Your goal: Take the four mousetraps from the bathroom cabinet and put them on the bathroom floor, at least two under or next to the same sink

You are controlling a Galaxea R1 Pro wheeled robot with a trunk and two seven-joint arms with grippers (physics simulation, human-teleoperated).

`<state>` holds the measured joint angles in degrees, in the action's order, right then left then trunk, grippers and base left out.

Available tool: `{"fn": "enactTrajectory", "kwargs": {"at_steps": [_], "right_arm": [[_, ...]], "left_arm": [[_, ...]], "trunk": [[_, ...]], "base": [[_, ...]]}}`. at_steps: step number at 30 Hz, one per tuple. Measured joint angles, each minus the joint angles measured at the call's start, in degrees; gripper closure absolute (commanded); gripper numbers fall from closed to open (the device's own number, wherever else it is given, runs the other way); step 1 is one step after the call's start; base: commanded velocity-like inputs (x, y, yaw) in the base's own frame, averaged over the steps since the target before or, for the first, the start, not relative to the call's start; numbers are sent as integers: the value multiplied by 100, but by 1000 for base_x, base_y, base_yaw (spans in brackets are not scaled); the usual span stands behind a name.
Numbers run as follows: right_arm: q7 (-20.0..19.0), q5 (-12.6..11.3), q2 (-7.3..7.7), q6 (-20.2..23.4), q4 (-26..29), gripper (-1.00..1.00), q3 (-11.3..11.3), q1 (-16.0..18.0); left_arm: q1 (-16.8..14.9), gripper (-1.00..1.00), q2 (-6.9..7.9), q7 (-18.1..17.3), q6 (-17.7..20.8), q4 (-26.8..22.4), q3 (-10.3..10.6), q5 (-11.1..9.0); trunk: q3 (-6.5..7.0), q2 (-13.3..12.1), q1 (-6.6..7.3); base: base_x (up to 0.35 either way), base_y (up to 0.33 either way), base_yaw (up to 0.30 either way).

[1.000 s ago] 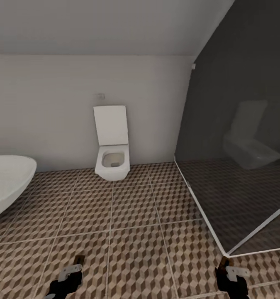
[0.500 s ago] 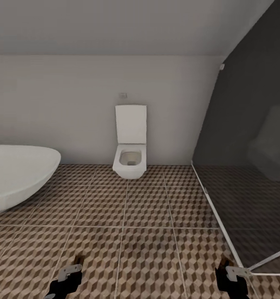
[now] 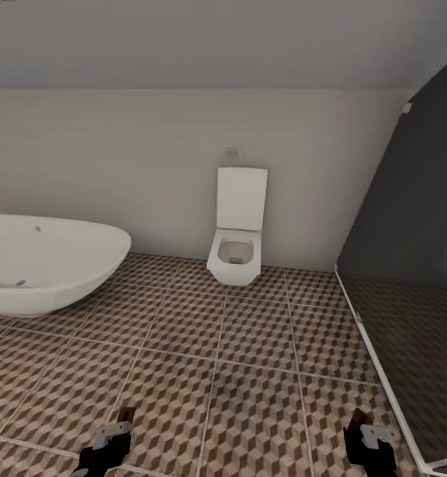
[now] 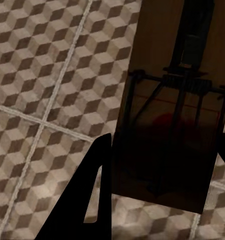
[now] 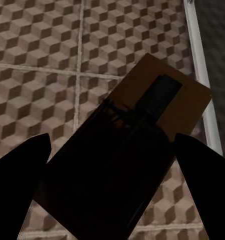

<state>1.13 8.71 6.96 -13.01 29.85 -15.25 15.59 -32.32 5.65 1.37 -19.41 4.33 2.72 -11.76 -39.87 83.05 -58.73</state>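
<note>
Above the bathroom floor (image 3: 249,371), two mousetraps are carried: one mousetrap (image 4: 170,135) gripped in the left tool (image 4: 162,165), one mousetrap (image 5: 127,150) gripped in the right tool (image 5: 112,165). One toilet (image 3: 236,248), one bathtub (image 3: 44,262).

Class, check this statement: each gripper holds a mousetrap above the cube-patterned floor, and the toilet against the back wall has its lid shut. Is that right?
Not quite. In the head view the toilet has its lid raised against the wall, with the bowl open. The rest stands: the wrist views show a mousetrap between the left gripper's fingers and another mousetrap in the right gripper, above the bathroom floor.
</note>
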Motion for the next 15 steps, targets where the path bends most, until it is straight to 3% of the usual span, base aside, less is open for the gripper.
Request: {"fn": "enactTrajectory", "kwargs": {"at_steps": [15], "right_arm": [[-2,0,0,0,2,100,4,1]], "left_arm": [[-1,100,0,0,0,0,0,0]], "trunk": [[0,0,0]], "base": [[0,0,287]]}}
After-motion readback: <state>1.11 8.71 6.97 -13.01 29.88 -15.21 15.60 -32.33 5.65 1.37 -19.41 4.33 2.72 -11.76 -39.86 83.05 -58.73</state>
